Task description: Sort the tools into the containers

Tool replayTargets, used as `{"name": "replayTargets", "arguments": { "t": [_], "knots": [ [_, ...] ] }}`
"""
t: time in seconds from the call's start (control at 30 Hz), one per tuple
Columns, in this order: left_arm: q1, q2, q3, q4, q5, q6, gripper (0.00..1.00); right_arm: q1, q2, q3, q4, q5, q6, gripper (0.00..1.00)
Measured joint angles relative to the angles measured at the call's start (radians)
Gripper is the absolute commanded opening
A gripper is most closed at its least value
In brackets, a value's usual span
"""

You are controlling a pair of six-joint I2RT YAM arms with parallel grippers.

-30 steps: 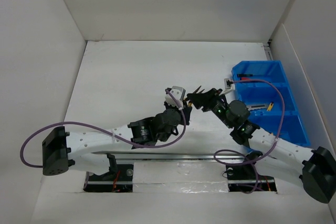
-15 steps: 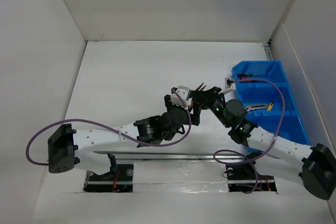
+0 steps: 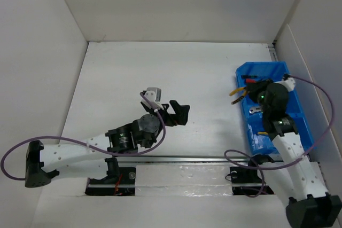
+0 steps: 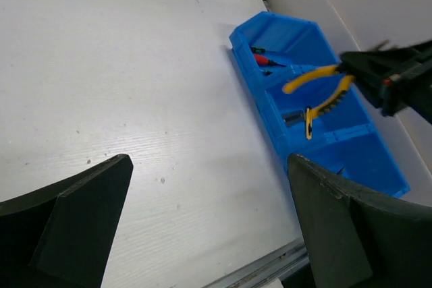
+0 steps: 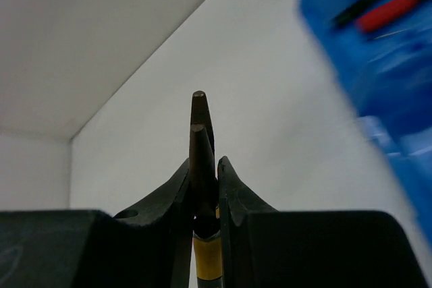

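a white table [image 3: 160, 73] is sitting inside a white-walled booth, and both arms are reaching out from its near edge. at the right side of the table a blue bin [image 3: 300, 125] is lying with its long side running away from the arms, split into compartments.

the right gripper [image 3: 249, 89] is hovering over the far half of that bin, clenched on a pair of yellow-handled pliers [image 3: 235, 93]. from the right wrist, the two black fingers [image 5: 233, 193] are pressing together on the tool just above its yellow grip, and its dark nose is poking out past the fingertips. from above, the yellow handles are spreading apart and sticking out past the bin's left edge, over the table, near the divider between the far and middle compartments; whether they are touching it i cannot tell.

a red-handled screwdriver [image 4: 268, 61] and a dark screwdriver [image 4: 257, 50] are lying together in the far compartment. a grey metal tool [image 4: 291, 118] is resting in the middle compartment beside a short yellow-and-black piece [image 4: 309, 123], which is too small to name.

the left gripper [image 3: 180, 113] is hanging above the middle of the table, well apart from the bin, its jaws spread wide and gripping nothing.
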Motion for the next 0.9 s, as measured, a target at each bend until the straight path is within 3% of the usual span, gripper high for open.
{"name": "replayTargets", "arguments": {
  "t": [0.2, 0.3, 0.6, 0.9],
  "knots": [
    [0.001, -0.069, -0.074, -0.017, -0.045, -0.042, 0.99, -0.474, -0.045, 0.146, -0.344, -0.027, -0.074, 0.00],
    [0.001, -0.068, -0.092, -0.035, -0.058, -0.049, 0.99, -0.599, -0.038, 0.162, -0.461, -0.006, -0.092, 0.00],
    [0.001, -0.111, -0.129, -0.082, -0.087, -0.077, 0.99, -0.655, -0.076, 0.142, -0.724, 0.064, -0.028, 0.00],
    [0.001, -0.216, -0.145, -0.106, -0.100, -0.104, 0.99, -0.655, 0.010, 0.175, -0.900, 0.181, 0.140, 0.00]
  ]
}}
